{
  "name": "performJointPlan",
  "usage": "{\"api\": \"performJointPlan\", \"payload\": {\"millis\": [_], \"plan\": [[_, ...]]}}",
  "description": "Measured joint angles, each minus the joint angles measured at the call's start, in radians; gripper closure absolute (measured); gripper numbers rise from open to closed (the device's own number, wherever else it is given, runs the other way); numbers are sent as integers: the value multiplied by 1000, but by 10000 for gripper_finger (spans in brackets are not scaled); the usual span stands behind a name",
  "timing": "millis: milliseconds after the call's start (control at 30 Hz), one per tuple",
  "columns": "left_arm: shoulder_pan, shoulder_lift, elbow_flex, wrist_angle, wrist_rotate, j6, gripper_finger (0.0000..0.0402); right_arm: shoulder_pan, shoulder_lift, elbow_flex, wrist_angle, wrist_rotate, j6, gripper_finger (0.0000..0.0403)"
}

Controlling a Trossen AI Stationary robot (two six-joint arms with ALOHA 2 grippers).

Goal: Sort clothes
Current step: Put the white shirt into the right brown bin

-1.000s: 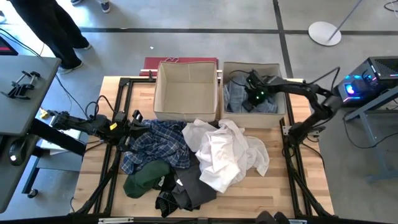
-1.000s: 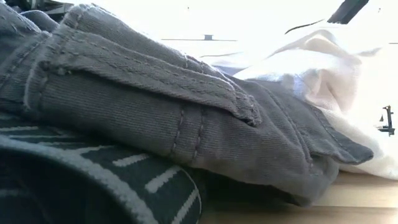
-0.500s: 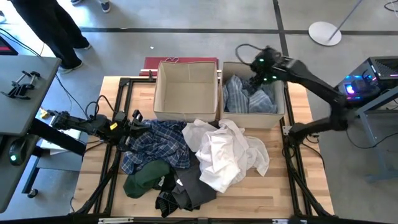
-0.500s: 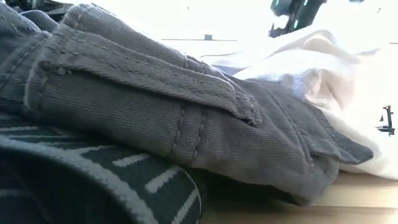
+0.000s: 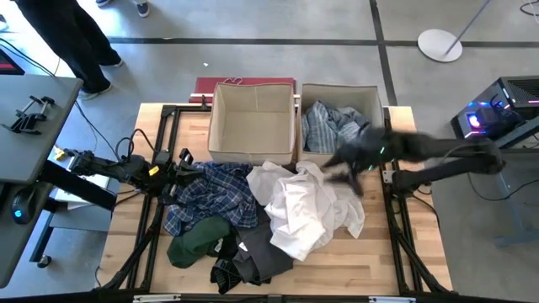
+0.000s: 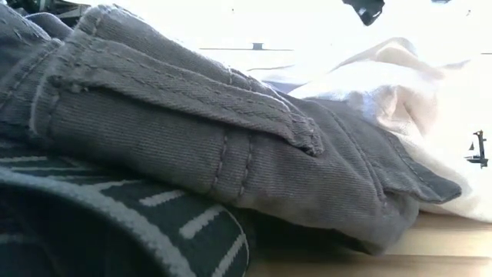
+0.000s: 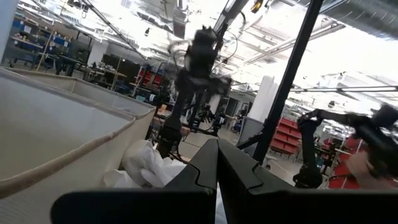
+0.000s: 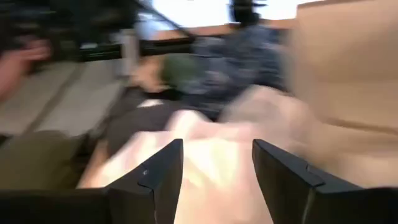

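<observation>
A pile of clothes lies on the table: white shirts [image 5: 303, 206], a blue plaid shirt [image 5: 210, 194], a dark green piece [image 5: 198, 244] and a dark grey piece [image 5: 261, 261]. A blue-grey striped shirt [image 5: 337, 126] lies in the right beige box [image 5: 381, 126]. My right gripper [image 5: 341, 167] is open and blurred over the far right edge of the white shirts, just in front of that box; its wrist view [image 8: 217, 149] shows white cloth ahead. My left gripper [image 5: 181, 164] is shut at the plaid shirt's left edge, with nothing between its fingers [image 7: 217, 146].
The left beige box [image 5: 217, 122] stands open at the back, beside the right one. In the low view the grey piece [image 6: 192, 146] and a black-grey striped piece [image 6: 115, 223] fill the foreground, with white cloth [image 6: 400, 85] behind. A person stands beyond the far left corner [image 5: 67, 42].
My right gripper has risen out of the right box, leaving the striped shirt lying in it. It has then swung toward the table's near edge and is still high above the white shirts. My left arm has kept still.
</observation>
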Motion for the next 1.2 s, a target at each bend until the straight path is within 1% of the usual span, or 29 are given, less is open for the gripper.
{"api": "performJointPlan", "payload": {"millis": [133,200,233,267,333,433,500,700,767,867,900,967,1033,1133,1200], "plan": [[0,0,0,0,0,0,402,158,94,-190,441,-127,25,216],[0,0,0,0,0,0,402,195,153,-229,623,-125,28,216],[0,0,0,0,0,-4,401,201,178,-229,668,-108,28,216],[0,0,0,0,0,-9,401,203,198,-218,670,-84,27,216],[0,0,0,1,0,-10,402,202,228,-165,592,-21,-6,214],[0,0,0,5,0,-10,402,198,277,-64,363,117,-84,198],[0,0,0,4,0,-10,402,197,327,7,229,191,-98,181],[0,0,0,3,0,-9,402,203,519,211,-73,296,-140,125],[0,0,0,2,0,-10,402,202,590,262,-144,329,-164,118],[0,0,0,-2,0,-9,402,188,683,308,-226,412,-161,118],[0,0,0,-2,0,-9,402,181,715,315,-239,415,-141,121],[0,0,0,-2,0,-9,401,165,784,314,-250,380,-112,135],[0,0,0,-1,0,-9,401,162,850,307,-245,346,-110,161],[0,0,0,-2,0,-10,401,169,946,303,-223,329,-119,223],[0,0,0,-1,0,-10,401,175,989,305,-219,318,-133,279]]}}
